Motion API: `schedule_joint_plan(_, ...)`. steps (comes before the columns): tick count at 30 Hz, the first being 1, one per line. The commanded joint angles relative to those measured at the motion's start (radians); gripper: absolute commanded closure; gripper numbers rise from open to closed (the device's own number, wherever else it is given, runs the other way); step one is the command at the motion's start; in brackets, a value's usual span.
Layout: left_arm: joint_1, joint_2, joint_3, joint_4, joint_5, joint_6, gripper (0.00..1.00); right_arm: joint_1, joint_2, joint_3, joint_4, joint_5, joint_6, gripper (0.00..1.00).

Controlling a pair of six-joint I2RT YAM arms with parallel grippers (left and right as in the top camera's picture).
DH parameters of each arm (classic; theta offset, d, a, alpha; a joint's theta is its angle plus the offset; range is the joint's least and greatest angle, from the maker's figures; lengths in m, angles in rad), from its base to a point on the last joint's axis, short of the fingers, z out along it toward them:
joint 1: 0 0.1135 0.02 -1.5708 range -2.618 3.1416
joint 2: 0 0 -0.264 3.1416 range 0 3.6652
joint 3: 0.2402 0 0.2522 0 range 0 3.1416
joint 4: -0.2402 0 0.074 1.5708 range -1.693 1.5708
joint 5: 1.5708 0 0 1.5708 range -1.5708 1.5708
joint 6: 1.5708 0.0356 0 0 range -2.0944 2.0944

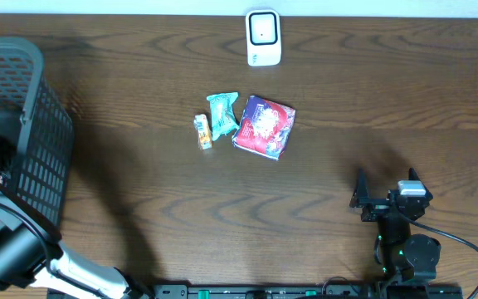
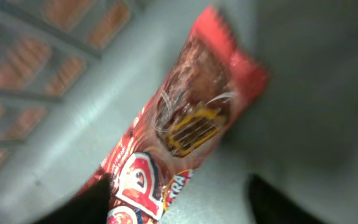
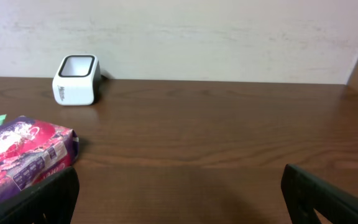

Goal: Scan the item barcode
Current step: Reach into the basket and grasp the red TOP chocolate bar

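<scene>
Left hand (image 2: 185, 202) in the basket (image 1: 23, 124), at the red wrapper (image 2: 191, 124)

The one wrapper runs lengthwise away from that hand, its near end between the fingers; blur hides whether they pinch it. The right hand (image 3: 182, 199) sits spread and empty, well apart. One scanner (image 1: 263, 37) stands far-centre on the tabletop (image 1: 372, 100), with three packets (image 1: 264, 126) nearer.
</scene>
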Motion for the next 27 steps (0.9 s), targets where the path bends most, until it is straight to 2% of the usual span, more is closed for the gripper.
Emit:
schedule_joint_plan(1, 0.003, -0.023, -0.005, 0.001, 0.005, -0.001, 0.08, -0.006, -0.005, -0.002, -0.004, -0.005, 0.011, 0.01)
schedule_joint_plan(8, 0.008, 0.048, -0.006, 0.004, -0.079, 0.000, 0.06, -0.006, -0.005, -0.002, -0.004, -0.005, 0.011, 0.01)
schedule_joint_plan(14, 0.011, 0.126, -0.007, -0.011, -0.076, -0.001, 0.07, -0.006, -0.005, -0.002, -0.004, -0.005, 0.011, 0.01)
schedule_joint_plan(15, 0.011, 0.136, -0.007, -0.018, -0.070, -0.002, 0.11, -0.006, -0.005, -0.002, -0.004, -0.005, 0.011, 0.01)
schedule_joint_plan(17, 0.010, 0.153, -0.008, -0.034, -0.027, -0.004, 0.29, -0.006, -0.005, -0.002, -0.004, -0.005, 0.011, 0.01)
schedule_joint_plan(22, 0.010, 0.149, -0.007, -0.054, 0.063, -0.004, 0.87, -0.006, -0.005, -0.002, -0.004, -0.005, 0.011, 0.01)
schedule_joint_plan(23, 0.010, 0.142, -0.007, -0.061, 0.062, -0.004, 0.92, -0.006, -0.005, -0.002, -0.004, -0.005, 0.011, 0.01)
schedule_joint_plan(27, 0.010, 0.091, -0.005, -0.098, 0.094, -0.005, 0.93, -0.006, -0.005, -0.002, -0.004, -0.005, 0.011, 0.01)
